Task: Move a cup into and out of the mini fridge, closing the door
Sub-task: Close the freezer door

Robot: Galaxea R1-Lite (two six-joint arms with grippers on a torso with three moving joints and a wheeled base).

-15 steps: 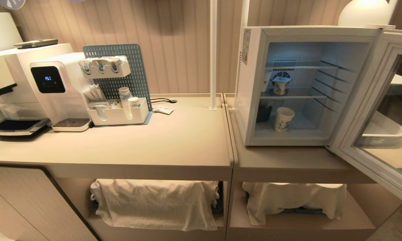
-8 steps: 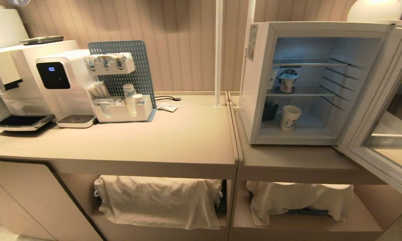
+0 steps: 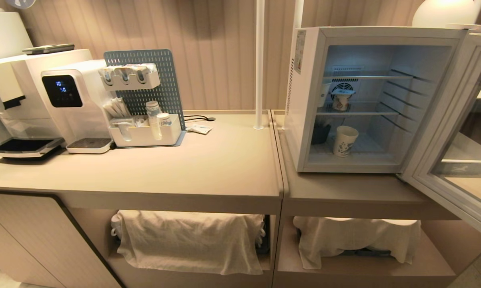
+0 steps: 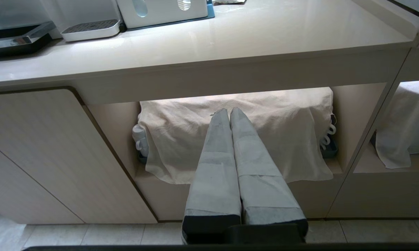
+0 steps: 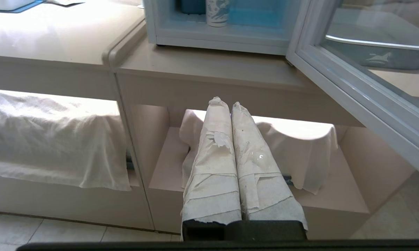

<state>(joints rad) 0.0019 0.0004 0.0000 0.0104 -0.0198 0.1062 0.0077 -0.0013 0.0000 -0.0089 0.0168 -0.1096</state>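
Head view: small white paper cup with blue print [image 3: 344,140] standing on floor of white box-shaped mini fridge [image 3: 306,100], glass door [image 3: 460,132] hanging open. Left claw [image 4: 229,112], right claw [image 5: 224,103] both clenched, empty, parked below table [image 3: 208,160] edge. Advice: raise right arm, unclench before entering, clear door frame.

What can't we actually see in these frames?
- Head view: neither hand in frame.
- Head view: the door is cut off by the right edge.
- Both wrist views: cloths hide what is on the lower shelves.
- Right wrist view: the cup is cropped by the top edge.
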